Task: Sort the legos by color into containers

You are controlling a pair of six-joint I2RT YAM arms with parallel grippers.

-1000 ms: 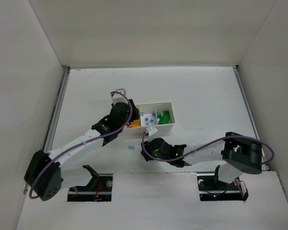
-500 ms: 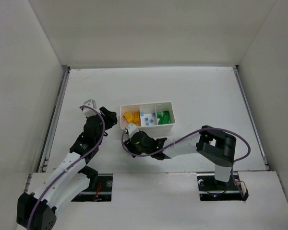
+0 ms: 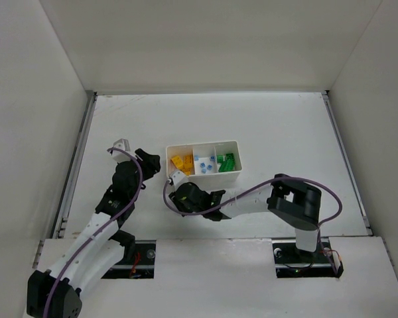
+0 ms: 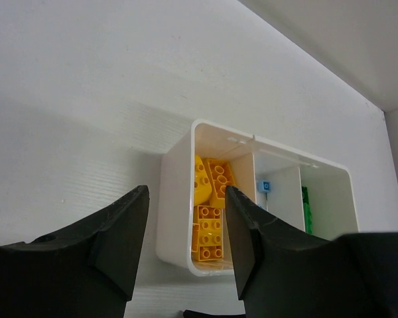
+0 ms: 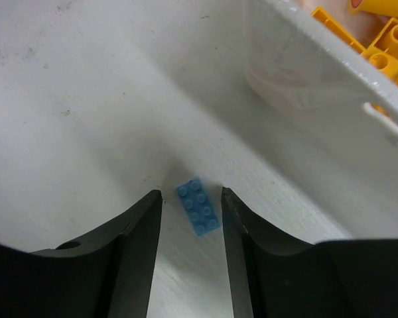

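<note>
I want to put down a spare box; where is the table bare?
Bare: the table behind the tray, and right of it up to the wall. Crowded: the tray's near left corner, with the left gripper, the right gripper and a blue brick.

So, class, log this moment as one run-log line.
phase: pick approach | right jaws: open, astride blue lego on table, not touching | left jaws: open, empty, facing tray

I see a white table [image 3: 265, 119] enclosed by plain white walls [image 3: 205, 40] on three sides, evenly lit, rails [image 3: 76, 159] along its side edges.
</note>
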